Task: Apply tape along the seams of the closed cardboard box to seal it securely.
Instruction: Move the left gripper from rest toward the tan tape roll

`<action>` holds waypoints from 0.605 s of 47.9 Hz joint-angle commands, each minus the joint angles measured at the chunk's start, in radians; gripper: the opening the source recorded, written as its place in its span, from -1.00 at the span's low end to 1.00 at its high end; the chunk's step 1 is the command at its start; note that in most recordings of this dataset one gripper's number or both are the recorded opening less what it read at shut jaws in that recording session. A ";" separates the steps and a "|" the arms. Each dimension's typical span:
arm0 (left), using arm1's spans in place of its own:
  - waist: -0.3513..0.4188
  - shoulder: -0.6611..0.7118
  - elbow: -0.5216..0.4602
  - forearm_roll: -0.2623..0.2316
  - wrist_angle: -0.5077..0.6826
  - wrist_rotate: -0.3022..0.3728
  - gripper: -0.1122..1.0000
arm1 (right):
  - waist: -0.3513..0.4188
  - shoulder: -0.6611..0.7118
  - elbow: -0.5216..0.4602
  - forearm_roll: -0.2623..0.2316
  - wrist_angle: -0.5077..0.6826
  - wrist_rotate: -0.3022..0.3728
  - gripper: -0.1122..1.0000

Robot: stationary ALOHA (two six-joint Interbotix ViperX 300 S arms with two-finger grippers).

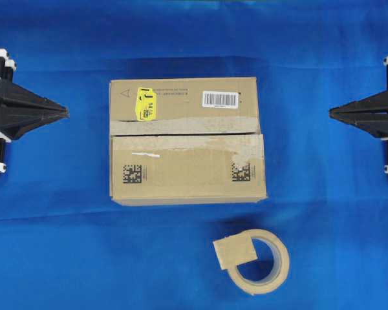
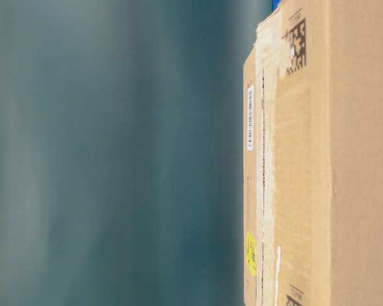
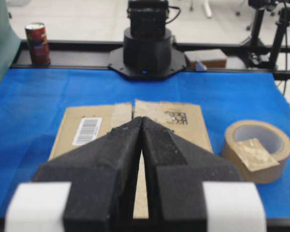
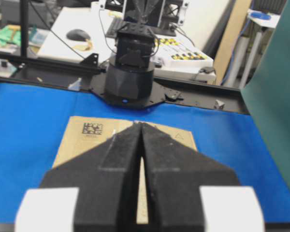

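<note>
The brown cardboard box (image 1: 187,174) lies in the middle of the blue cloth, flaps closed. Its seam (image 1: 181,135) runs left to right between pale torn strips. A squarish tan piece of tape (image 1: 235,252) rests on top of the beige roll (image 1: 279,268), in front of the box. My left gripper (image 1: 66,113) is shut and empty, well left of the box. My right gripper (image 1: 332,113) is shut and empty, well off to the box's right. In the left wrist view the shut tips (image 3: 142,119) point at the box (image 3: 70,128), with the tape (image 3: 253,153) to the right. The right wrist view shows shut tips (image 4: 140,124) before the box (image 4: 77,140).
The table-level view shows the box's side (image 2: 357,159) and its seam (image 2: 263,159) at the right. A red can (image 3: 37,42) stands beyond the table's far edge. The opposite arm's base (image 3: 147,48) sits behind the box. A green screen (image 4: 275,121) borders one side.
</note>
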 commanded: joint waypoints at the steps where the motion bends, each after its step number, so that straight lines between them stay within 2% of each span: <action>1: 0.000 0.014 -0.025 -0.009 -0.011 0.040 -0.79 | 0.000 0.009 -0.025 0.002 -0.006 0.014 -0.80; 9: -0.014 0.028 -0.026 -0.017 -0.017 0.120 -0.79 | 0.000 0.031 -0.043 -0.002 0.012 0.003 -0.80; 12: -0.038 0.048 -0.029 -0.017 -0.035 0.175 -0.79 | 0.000 0.038 -0.046 -0.003 0.020 0.000 -0.80; 14: -0.063 0.069 -0.029 -0.017 -0.051 0.238 -0.79 | 0.000 0.040 -0.048 -0.006 0.025 -0.002 -0.80; 17: -0.089 0.115 -0.040 -0.011 -0.094 0.242 -0.79 | 0.000 0.038 -0.048 -0.012 0.031 -0.003 -0.80; 22: -0.123 0.198 -0.052 -0.017 -0.138 0.388 -0.79 | 0.000 0.037 -0.049 -0.025 0.032 -0.003 -0.80; 29: -0.160 0.321 -0.098 -0.014 -0.193 0.480 -0.79 | 0.000 0.037 -0.066 -0.046 0.031 -0.003 -0.80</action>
